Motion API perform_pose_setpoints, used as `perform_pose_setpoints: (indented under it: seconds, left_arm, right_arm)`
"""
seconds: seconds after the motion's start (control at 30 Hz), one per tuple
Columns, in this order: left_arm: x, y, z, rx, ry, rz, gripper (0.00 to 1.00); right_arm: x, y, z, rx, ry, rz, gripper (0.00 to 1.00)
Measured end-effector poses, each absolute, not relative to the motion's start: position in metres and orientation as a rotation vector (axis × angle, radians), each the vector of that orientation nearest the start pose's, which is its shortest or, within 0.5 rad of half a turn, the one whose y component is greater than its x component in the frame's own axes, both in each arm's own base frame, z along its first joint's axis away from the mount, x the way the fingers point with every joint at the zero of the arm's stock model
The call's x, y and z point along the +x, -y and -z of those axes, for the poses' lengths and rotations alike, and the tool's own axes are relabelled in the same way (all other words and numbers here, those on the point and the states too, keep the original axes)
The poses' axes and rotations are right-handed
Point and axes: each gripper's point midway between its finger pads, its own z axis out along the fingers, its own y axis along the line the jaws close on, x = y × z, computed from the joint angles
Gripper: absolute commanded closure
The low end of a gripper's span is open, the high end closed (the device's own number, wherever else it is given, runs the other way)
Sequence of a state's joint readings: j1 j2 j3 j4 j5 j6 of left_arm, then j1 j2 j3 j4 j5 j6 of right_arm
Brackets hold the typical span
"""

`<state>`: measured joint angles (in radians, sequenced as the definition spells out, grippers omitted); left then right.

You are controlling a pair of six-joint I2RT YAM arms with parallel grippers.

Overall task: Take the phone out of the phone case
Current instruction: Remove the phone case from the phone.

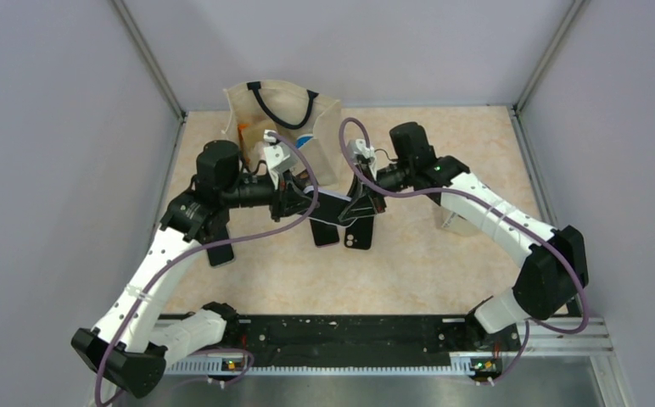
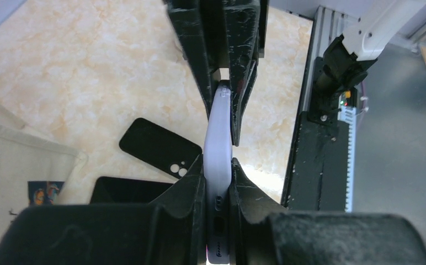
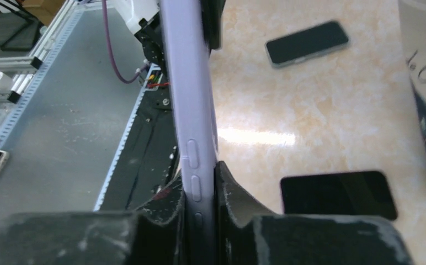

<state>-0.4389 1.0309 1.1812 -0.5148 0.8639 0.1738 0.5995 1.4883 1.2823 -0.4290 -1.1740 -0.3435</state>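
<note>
A phone in a lavender case (image 1: pixel 333 206) hangs above the table's middle, held at both ends. My left gripper (image 1: pixel 297 200) is shut on its left end and my right gripper (image 1: pixel 363 203) on its right end. In the left wrist view the lavender case (image 2: pixel 218 144) runs edge-on between my left gripper (image 2: pixel 217 168), with the right gripper's fingers (image 2: pixel 243 49) clamped on its far end. In the right wrist view the case's button side (image 3: pixel 192 110) rises from my right gripper (image 3: pixel 201 174). The phone sits inside the case.
Below lie a black case with camera holes (image 1: pixel 358 234) (image 2: pixel 158 154) and a dark phone (image 1: pixel 325 232) (image 3: pixel 337 194). Another phone (image 1: pixel 221 252) (image 3: pixel 307 43) lies left. A cream tote bag (image 1: pixel 256 102) stands at the back. A pale object (image 1: pixel 453 222) sits under the right arm.
</note>
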Motion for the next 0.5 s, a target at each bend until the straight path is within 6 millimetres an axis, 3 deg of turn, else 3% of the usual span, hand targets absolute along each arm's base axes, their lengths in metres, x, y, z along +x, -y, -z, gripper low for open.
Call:
perform_pose_setpoints:
  seconds: [0.17,0.37,0.5]
  left_arm:
    - [0.207,0.236,-0.323,1.046,-1.629,1.033,0.97]
    - [0.208,0.238,-0.319,1.036,-1.634,1.043,0.57]
    - [0.211,0.241,-0.326,1.022,-1.607,1.052,0.50]
  right_arm:
    - [0.202,-0.329,-0.259,-1.507,-1.395,-1.404,1.00]
    - [0.202,-0.328,-0.254,-1.501,-1.419,-1.407,1.00]
    - [0.204,-0.327,-0.248,-1.486,-1.469,-1.388,1.00]
